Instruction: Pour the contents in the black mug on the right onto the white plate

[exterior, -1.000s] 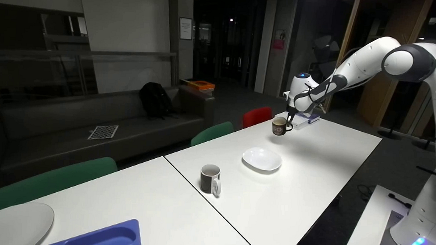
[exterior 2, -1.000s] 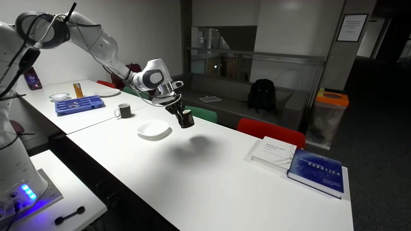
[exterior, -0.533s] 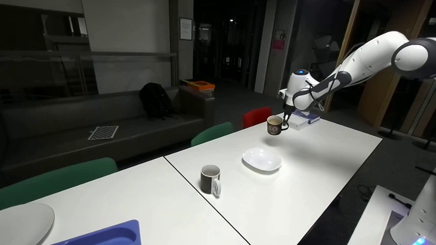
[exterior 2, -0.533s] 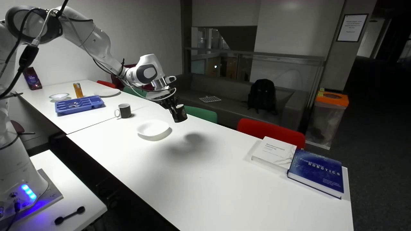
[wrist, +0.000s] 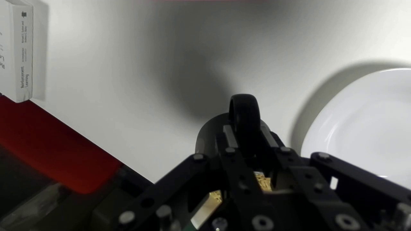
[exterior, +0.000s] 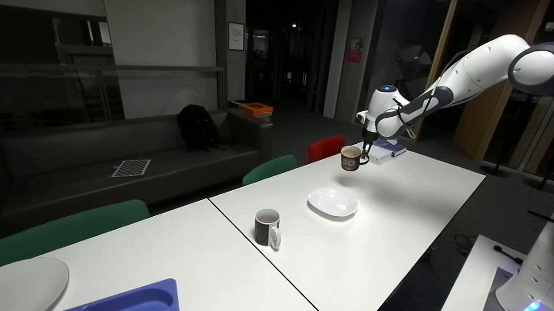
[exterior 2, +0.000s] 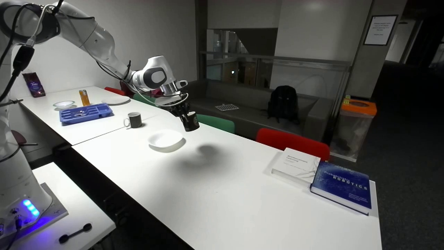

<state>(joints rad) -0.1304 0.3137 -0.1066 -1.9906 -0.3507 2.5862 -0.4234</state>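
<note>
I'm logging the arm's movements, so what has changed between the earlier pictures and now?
The gripper has carried the black mug a little leftward in the second exterior view, nearer the white plate, the arm moving with it. Nothing was taken hold of or let go: the jaws stay shut on the mug's handle. The plate, grey mug, white book and blue book stayed as they were.

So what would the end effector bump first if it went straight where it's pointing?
The end effector points mostly down, so the black mug it holds would probably hit the white table first; depth is unclear.
</note>
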